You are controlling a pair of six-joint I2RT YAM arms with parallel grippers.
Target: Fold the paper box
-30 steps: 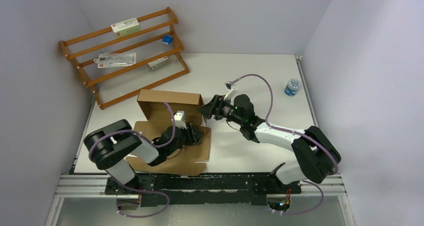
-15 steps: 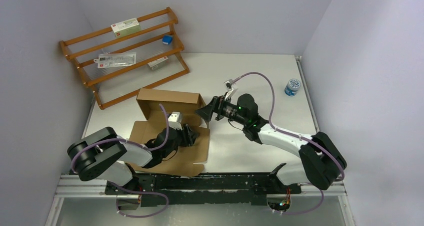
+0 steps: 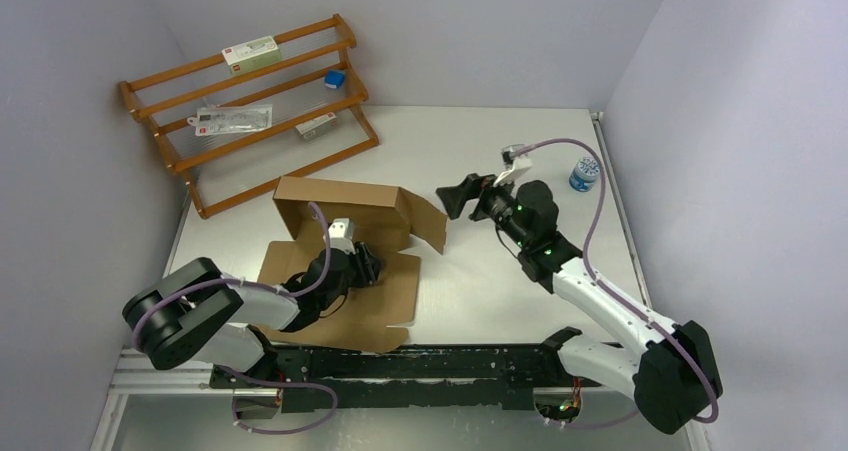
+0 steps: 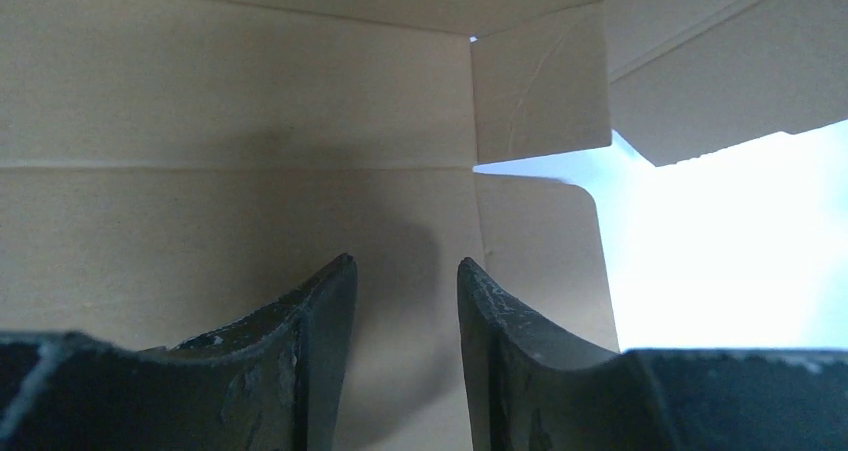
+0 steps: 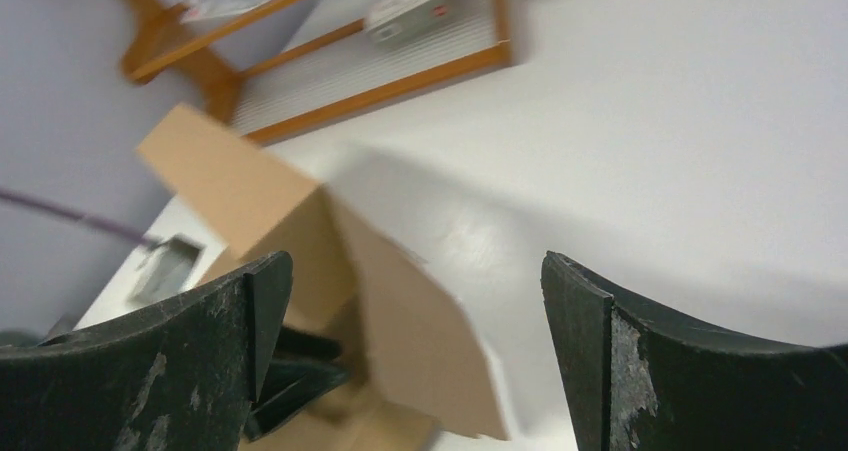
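Observation:
The paper box [image 3: 338,207] is plain brown cardboard, half formed: its back wall stands up, its front panel [image 3: 345,306] lies flat on the table, and its right side flap [image 3: 427,221] hangs outward. My left gripper [image 3: 368,264] rests low on the box floor, with its jaws a little apart and nothing between them. In the left wrist view [image 4: 403,263] it faces the inner wall [image 4: 240,101]. My right gripper [image 3: 456,199] is wide open and empty, raised to the right of the flap and apart from it. The right wrist view [image 5: 415,261] shows the box [image 5: 300,226] below it.
A wooden rack [image 3: 245,101] with small packets and a blue cube stands at the back left; it also shows in the right wrist view [image 5: 390,71]. A blue-capped jar [image 3: 585,173] stands at the right edge of the white table [image 3: 500,141].
My right gripper has pulled back to the right, away from the box's right side, and the side flap has swung outward. My left gripper has shifted slightly left and deeper into the box.

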